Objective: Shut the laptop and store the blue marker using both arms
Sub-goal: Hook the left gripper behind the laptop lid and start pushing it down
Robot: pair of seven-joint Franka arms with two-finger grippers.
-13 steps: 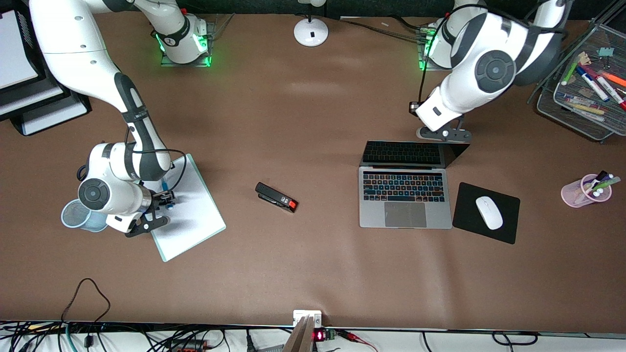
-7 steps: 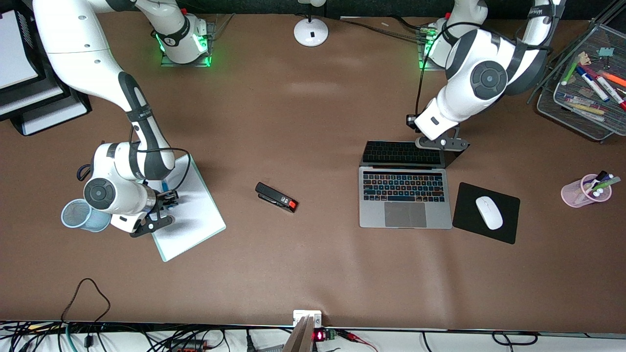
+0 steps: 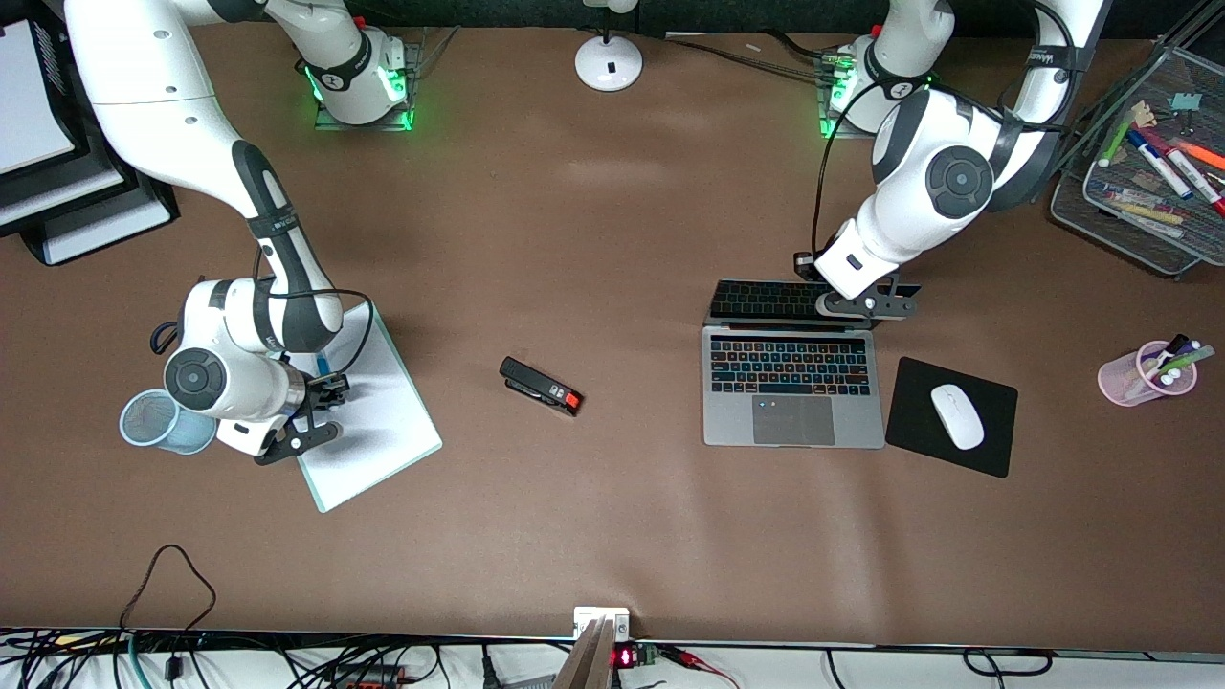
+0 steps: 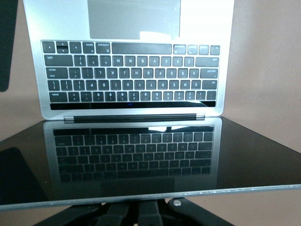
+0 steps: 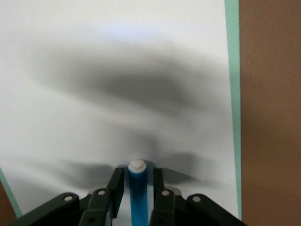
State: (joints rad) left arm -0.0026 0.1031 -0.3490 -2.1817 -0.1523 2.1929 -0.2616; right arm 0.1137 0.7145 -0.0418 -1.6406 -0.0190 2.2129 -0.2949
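Observation:
The silver-grey laptop (image 3: 792, 421) lies toward the left arm's end of the table. Its lid (image 3: 766, 299) leans back from the black keyboard. In the left wrist view the dark screen (image 4: 141, 160) mirrors the keys. My left gripper (image 3: 861, 304) is shut and sits against the back of the lid at its top edge; its fingers (image 4: 117, 213) show just under that edge. My right gripper (image 3: 330, 390) is closing on the blue marker (image 3: 322, 365) over the white pad. In the right wrist view the marker (image 5: 138, 193) lies between the fingers (image 5: 116, 186), its whitish end past the tips.
A white pad with a green edge (image 3: 383, 431) lies under the right gripper, and a blue mesh cup (image 3: 153, 421) stands beside it. A black stapler (image 3: 541, 386) lies mid-table. A mouse pad (image 3: 914, 455) with a white mouse (image 3: 957, 416), a pink cup (image 3: 1139, 378) and a wire tray (image 3: 1148, 220) are near the laptop.
My left gripper has moved toward the front camera against the lid, and the lid has tilted slightly toward upright. My right gripper shifted slightly, then stayed still.

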